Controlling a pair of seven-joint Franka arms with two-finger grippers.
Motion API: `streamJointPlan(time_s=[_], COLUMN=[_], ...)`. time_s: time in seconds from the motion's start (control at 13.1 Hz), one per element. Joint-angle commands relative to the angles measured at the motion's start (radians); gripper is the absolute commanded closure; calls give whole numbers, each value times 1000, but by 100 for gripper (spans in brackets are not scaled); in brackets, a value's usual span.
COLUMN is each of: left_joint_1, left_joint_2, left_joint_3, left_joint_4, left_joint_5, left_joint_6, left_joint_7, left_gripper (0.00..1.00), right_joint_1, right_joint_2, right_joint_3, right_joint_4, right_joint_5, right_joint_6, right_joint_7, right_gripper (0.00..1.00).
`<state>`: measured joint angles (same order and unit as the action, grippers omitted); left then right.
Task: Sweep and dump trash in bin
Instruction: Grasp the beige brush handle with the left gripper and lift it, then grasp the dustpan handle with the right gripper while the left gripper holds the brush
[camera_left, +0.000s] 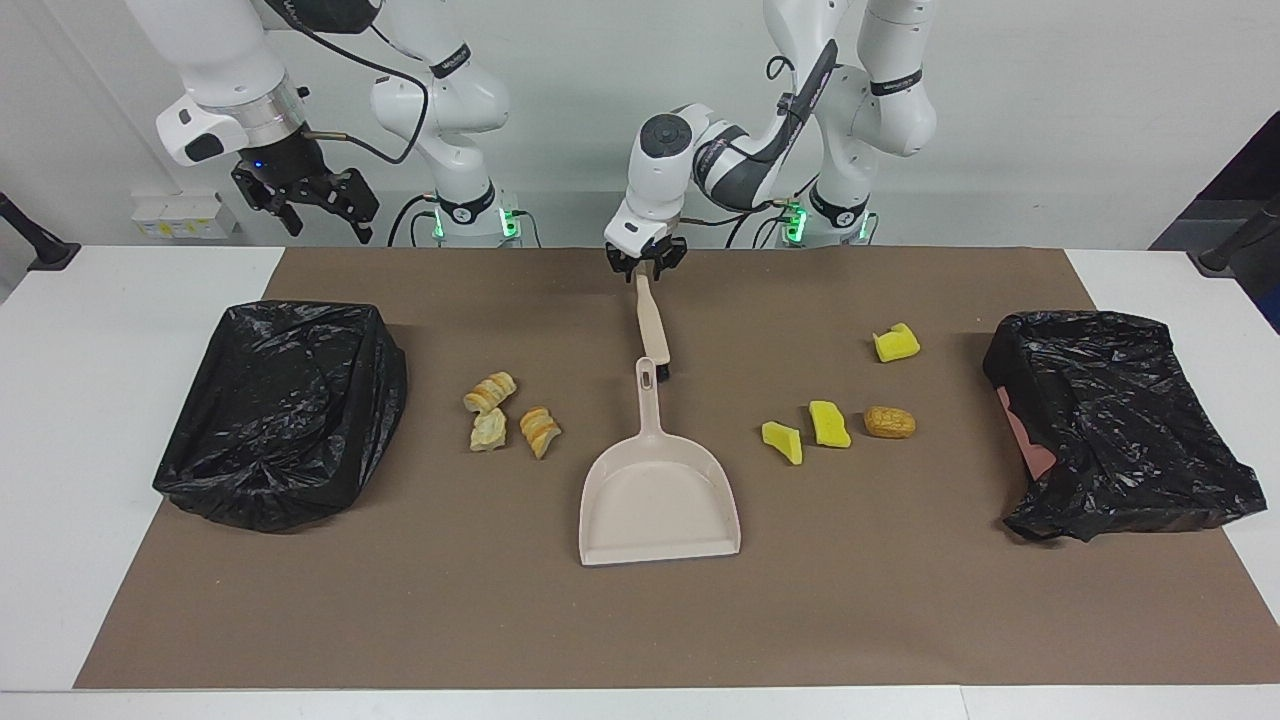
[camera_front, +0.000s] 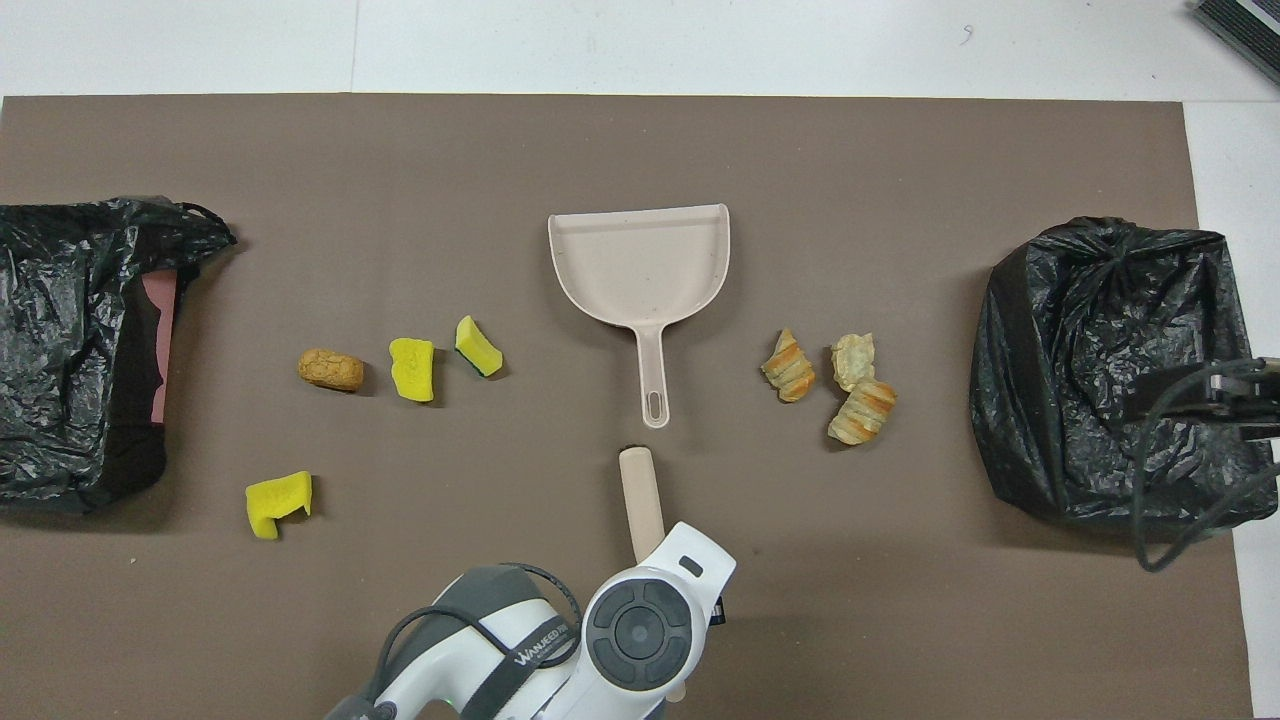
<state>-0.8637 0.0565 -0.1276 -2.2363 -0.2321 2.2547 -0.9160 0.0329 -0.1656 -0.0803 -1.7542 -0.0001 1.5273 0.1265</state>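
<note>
At the right arm's end of the table, the right gripper (camera_left: 305, 195) hangs in the air with its jaws apart, waiting above the black-bagged bin (camera_left: 280, 410). That bin sits by that end of the brown mat (camera_left: 900, 600). Three pastry pieces (camera_left: 510, 410) lie bunched between the bin and the dustpan (camera_left: 660, 500), which rests unheld mid-mat. If trash is pushed against the pan before the right gripper holds it, the pan would likely skid. The left gripper (camera_left: 645, 262) is closing on the brush's handle, near the mat's edge closest to the robots. A loose hold may let the brush pivot or slip, and its bristle end, just beside the dustpan's handle, could knock the pan. Toward the left arm's end lie two yellow sponge chunks (camera_left: 828, 423) and a bread roll (camera_left: 889, 421), which may roll. A third chunk (camera_left: 896, 343) lies apart and is easily missed. The slumped second bin (camera_left: 1110, 420) may spill a dump.
</note>
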Motion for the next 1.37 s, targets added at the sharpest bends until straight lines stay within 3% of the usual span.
streamJointPlan(time_s=[0.0, 0.15, 0.38, 0.46, 0.68, 1.14, 1.29], left_joint_1=[-8, 26, 118, 139, 245, 451, 520], left_joint_2=[-6, -29, -60, -63, -72, -99, -106], left_joint_3=[17, 25, 28, 28, 32, 32, 29], left_joint_4=[-8, -8, 35, 44, 79, 110, 100], left_joint_5=[19, 20, 34, 84, 131, 261, 318], left_joint_6=[17, -12, -156, -190, -259, -503, -537], left_joint_7=[-6, 5, 51, 46, 40, -3, -79], left_gripper=[100, 100, 100, 100, 100, 100, 100], right_joint_1=[-10, -10, 5, 7, 9, 13, 108], right_joint_2=[-22, -22, -17, -15, 4, 204, 320], right_joint_3=[1, 1, 8, 11, 97, 321, 327], right_joint_4=[-24, -24, -21, -21, -21, 33, 76], right_joint_5=[9, 9, 9, 11, 18, 17, 0], right_joint_6=[5, 5, 14, 19, 65, 246, 324], right_joint_7=[-30, -30, -16, -13, 60, 258, 371], right_gripper=[0, 0, 0, 0, 0, 0, 0])
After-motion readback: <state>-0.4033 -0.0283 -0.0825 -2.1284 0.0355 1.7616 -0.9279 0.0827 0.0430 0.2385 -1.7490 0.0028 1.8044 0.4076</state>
